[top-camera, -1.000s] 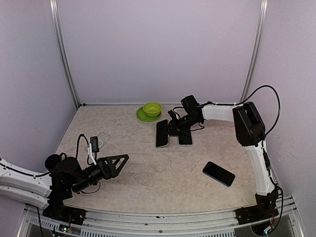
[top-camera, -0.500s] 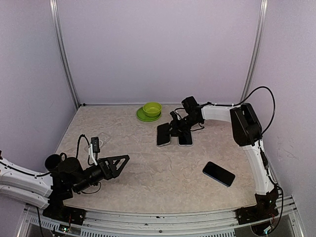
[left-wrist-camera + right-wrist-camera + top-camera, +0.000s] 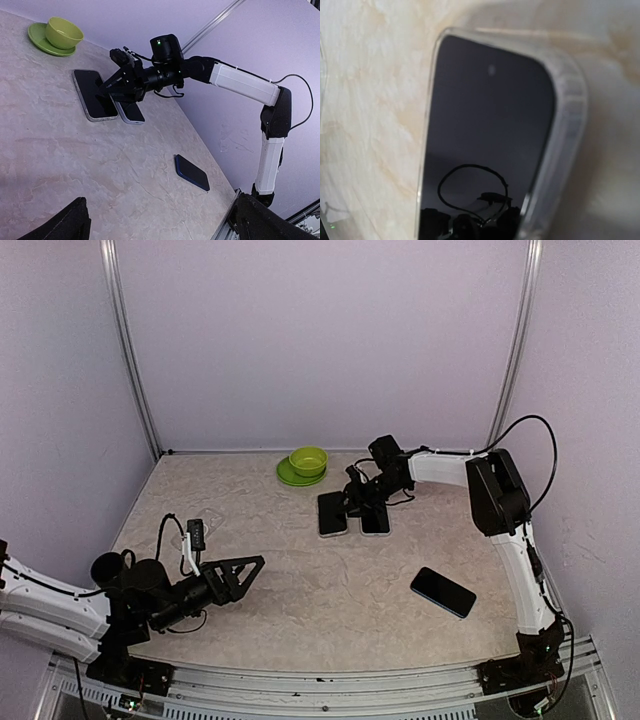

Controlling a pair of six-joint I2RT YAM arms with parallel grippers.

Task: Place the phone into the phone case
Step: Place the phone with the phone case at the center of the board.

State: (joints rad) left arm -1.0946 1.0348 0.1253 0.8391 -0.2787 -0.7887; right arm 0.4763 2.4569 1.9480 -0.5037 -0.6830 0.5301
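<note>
A black phone (image 3: pixel 331 513) lies flat at the far middle of the table, seated inside a clear phone case whose rim (image 3: pixel 565 115) frames its screen (image 3: pixel 485 120) in the right wrist view. In the left wrist view the phone (image 3: pixel 93 94) shows a pale border. My right gripper (image 3: pixel 352 502) hangs low over its right edge; its fingers do not show in its own view. A second white-rimmed phone (image 3: pixel 376 524) lies just right of it, partly under the gripper. My left gripper (image 3: pixel 245 570) is open and holds nothing, near the front left.
A dark blue phone (image 3: pixel 442 592) lies alone at the front right. A green bowl on a green saucer (image 3: pixel 308 460) stands at the back. A small black camera with a cable (image 3: pixel 193 532) sits on my left arm. Walls and metal posts enclose the table.
The black phone was tilted up on its edge in my right gripper; it now lies flat on the table. The left arm barely shifted.
</note>
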